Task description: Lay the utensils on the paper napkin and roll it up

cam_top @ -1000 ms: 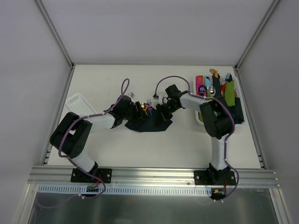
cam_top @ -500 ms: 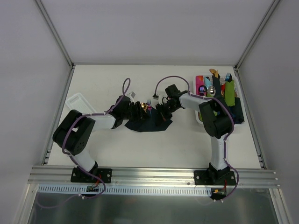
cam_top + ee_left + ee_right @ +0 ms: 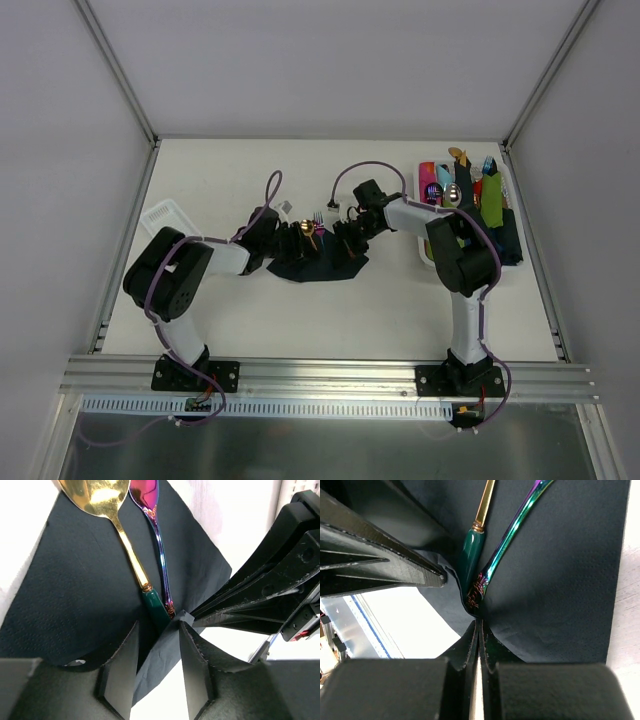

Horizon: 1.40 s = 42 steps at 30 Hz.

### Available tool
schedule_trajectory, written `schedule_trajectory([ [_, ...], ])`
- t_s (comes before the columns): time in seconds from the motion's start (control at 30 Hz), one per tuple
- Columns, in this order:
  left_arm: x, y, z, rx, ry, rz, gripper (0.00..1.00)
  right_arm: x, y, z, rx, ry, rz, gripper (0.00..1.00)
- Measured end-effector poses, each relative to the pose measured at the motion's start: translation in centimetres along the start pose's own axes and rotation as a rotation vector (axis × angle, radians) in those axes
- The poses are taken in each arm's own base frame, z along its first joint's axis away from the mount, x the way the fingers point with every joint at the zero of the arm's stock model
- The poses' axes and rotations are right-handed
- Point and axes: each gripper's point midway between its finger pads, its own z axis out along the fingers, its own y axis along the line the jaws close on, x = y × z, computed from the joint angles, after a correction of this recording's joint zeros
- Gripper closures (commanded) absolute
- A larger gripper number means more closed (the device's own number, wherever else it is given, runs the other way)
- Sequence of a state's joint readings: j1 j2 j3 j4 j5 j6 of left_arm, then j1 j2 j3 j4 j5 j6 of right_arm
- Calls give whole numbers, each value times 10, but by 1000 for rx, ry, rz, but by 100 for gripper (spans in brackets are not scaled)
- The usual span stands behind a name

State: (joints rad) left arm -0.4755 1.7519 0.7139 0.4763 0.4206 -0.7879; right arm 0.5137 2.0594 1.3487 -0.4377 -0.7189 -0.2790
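One spoon, one fork, one napkin

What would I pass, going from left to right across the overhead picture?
White ridged tray → left hand → right hand → bin of loose utensils and napkins. The dark napkin and utensils overlap both hands, so their place is unclear.

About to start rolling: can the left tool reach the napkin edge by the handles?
Probably yes: left tool is open, napkin edge lying between its fingers; right tool pinches alongside, not blocking.
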Motion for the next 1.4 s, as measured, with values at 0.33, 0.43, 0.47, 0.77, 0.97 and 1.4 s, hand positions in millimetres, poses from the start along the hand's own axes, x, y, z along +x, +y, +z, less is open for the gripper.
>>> schedule_trajectory([
  [0.33,-6,-4,1,39,-16,-3,91,2,-3,2,0,12,13,100],
  [0.43,-7,-3,1,38,-19,-7,96,2,-3,2,1,12,13,99],
  [0.47,-8,-2,1,36,-18,-9,99,2,-3,2,1,13,13,98],
  [0.77,0,10,4,-10,12,-35,100,3,-1,0,0,18,27,85],
  [0.97,1,13,5,-25,23,-43,100,0,3,-19,8,-3,52,65],
  [1.4,-4,11,12,-23,25,-44,100,-5,-38,-81,234,-73,109,42],
])
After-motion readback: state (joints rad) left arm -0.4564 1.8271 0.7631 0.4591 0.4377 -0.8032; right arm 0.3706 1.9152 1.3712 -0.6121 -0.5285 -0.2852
